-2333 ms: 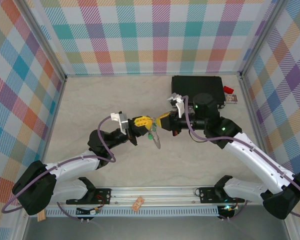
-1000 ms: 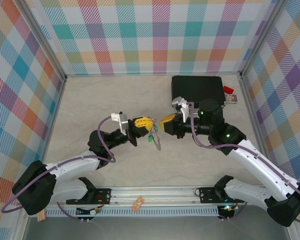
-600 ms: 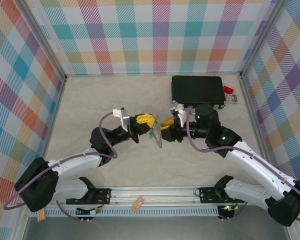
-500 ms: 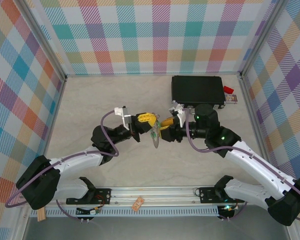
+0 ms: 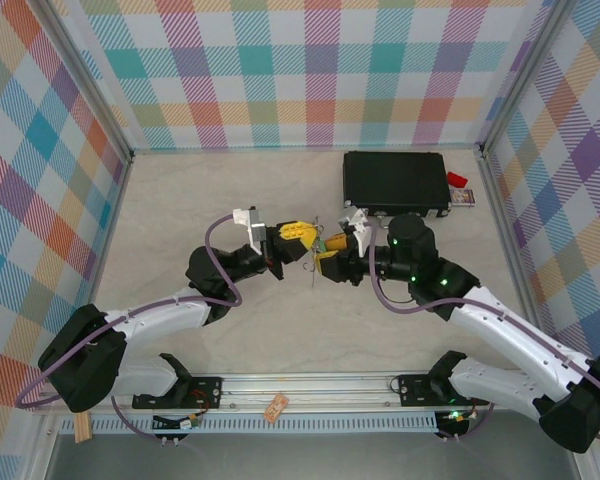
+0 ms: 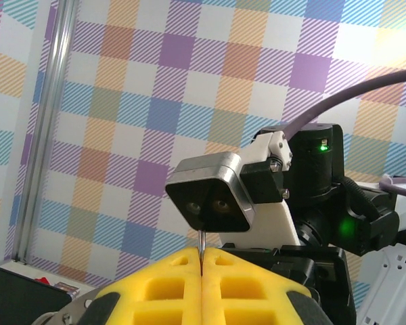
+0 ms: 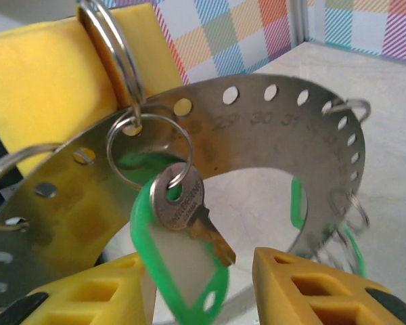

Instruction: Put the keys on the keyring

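Two pincers meet above the counter (image 5: 180,200). The left pincer (image 5: 298,232) clamps the grey keyring (image 7: 257,128) on edge. The right pincer (image 7: 203,284) stands part open, a green-tagged key (image 7: 179,203) hanging from the ring between its fingers. That key looks threaded; next comes closing the right pincer again.

Walls: panels of pastel plaid (image 5: 300,70) are enclosing the space along the top, left and right of the frame.
Floor: a pale beige marbled surface (image 5: 170,200) is spreading flat across the centre.
Posts: grey metal corner posts (image 5: 85,85) are slanting in at upper left and upper right.
Rail: a metal rail (image 5: 310,385) is running along the bottom edge.
Light is falling soft and even.
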Controlling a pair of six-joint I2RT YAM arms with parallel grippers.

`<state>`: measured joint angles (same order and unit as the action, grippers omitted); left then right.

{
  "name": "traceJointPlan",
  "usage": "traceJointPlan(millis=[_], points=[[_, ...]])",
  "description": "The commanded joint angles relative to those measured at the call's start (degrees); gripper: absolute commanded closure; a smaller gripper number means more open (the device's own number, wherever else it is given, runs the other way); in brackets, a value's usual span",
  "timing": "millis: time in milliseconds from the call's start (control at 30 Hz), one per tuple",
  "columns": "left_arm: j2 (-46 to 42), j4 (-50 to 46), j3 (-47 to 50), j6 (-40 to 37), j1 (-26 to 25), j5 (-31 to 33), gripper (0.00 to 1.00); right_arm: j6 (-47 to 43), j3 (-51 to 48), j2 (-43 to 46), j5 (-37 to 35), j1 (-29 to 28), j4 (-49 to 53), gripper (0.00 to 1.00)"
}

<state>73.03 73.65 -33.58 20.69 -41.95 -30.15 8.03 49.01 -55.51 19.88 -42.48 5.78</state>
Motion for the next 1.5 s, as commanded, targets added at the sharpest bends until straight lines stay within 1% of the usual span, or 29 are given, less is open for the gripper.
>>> traceJointPlan(millis=[0,133,200,333,500,633,700,1067,1233,1467], points=[[-0.1,3.2,-1.6,1.6,-0.6,-1.3,1.00,-2.7,-0.5,1.5,-2.1,-0.3,-3.8,0.59],[-0.3,3.2,-1.6,2.2,-0.5,-2.0,1.00,-3.8,0.3,0.9,-1.8,-0.3,-3.7,0.58],[-0.5,3.2,-1.5,2.3,-0.6,-2.1,1.00,-4.1,0.2,1.0,-1.8,-0.3,-4.6,0.61],[-0.7,3.1,-1.3,2.2,-0.5,-2.2,1.00,-4.5,-0.1,1.7,-1.9,-0.4,-5.6,0.71],[-0.9,3.1,-1.0,1.9,-0.5,-1.8,1.00,-5.2,-0.8,3.1,-1.7,-0.3,-5.4,0.91],[-0.9,3.1,-1.1,2.0,-0.6,-1.9,1.00,-6.0,-1.1,4.1,-1.8,-0.4,-4.9,0.98],[-0.8,3.1,-1.1,1.9,-0.6,-2.0,1.00,-6.2,-1.4,4.6,-1.8,-0.3,-4.8,1.00],[-1.2,3.1,-0.9,1.8,-0.6,-3.1,1.00,-9.3,-0.7,5.7,-3.3,-0.3,-0.9,1.00],[-1.1,3.0,-0.9,1.8,-0.5,-4.1,1.00,-12.0,1.3,6.1,-3.5,-0.3,2.5,1.00],[0.0,2.9,-1.0,1.8,-0.5,-5.0,1.00,-13.1,4.1,6.2,-4.2,-0.3,5.6,1.00]])
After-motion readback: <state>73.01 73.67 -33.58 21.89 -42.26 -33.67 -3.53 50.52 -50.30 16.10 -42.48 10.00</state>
